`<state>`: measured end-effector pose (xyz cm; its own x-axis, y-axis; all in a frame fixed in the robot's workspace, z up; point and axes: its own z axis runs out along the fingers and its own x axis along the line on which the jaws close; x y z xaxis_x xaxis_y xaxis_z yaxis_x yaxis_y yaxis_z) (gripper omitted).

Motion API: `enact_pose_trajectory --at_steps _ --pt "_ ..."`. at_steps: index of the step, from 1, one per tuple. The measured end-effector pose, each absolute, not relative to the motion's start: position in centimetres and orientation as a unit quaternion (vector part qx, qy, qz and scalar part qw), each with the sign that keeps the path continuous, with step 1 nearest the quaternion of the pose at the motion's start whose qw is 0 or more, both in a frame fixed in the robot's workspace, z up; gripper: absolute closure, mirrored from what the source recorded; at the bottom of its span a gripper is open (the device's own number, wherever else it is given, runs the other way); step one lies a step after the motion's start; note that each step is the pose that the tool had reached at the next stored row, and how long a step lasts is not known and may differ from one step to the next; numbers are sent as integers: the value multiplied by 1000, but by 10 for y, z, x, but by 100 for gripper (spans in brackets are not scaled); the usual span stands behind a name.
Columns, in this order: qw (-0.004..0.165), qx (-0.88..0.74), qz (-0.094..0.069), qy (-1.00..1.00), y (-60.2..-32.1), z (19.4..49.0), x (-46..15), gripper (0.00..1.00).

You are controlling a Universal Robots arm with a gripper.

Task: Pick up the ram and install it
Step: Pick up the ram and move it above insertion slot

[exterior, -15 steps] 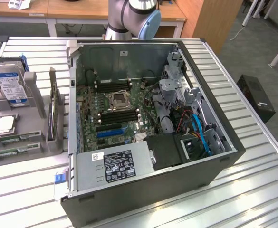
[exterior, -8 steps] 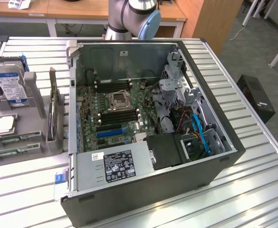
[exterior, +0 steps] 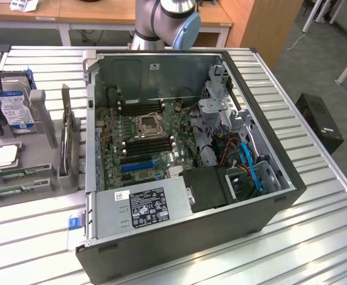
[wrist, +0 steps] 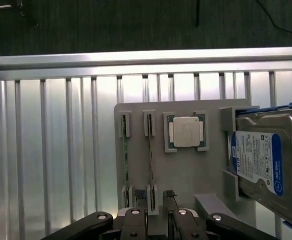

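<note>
The pincer [wrist: 160, 226] is seen with its jaws apart and clamped on nothing, hung over one edge of the grey holder [wrist: 185, 170]; the ram [wrist: 125, 160] is stood on edge in a slot of that holder, just beside a second thin stick [wrist: 149, 160]; a processor [wrist: 186, 132] and a hard drive [wrist: 258, 162] are carried by the same holder; in the exterior view the holder is set on the slatted table [exterior: 37, 237] at the left of the frame, the ram lying toward the lower left; the opened computer case [exterior: 179, 252] is placed at the centre, well apart from the ram; black memory slots [exterior: 142, 145] are ranged beside the processor socket [exterior: 146, 124].
</note>
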<state>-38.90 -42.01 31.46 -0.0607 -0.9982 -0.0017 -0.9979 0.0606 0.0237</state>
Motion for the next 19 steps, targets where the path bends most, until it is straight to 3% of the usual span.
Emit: enact_pose_trajectory --at_steps 19 --pt "7 685 -9 -728 -420 280 -389 73"
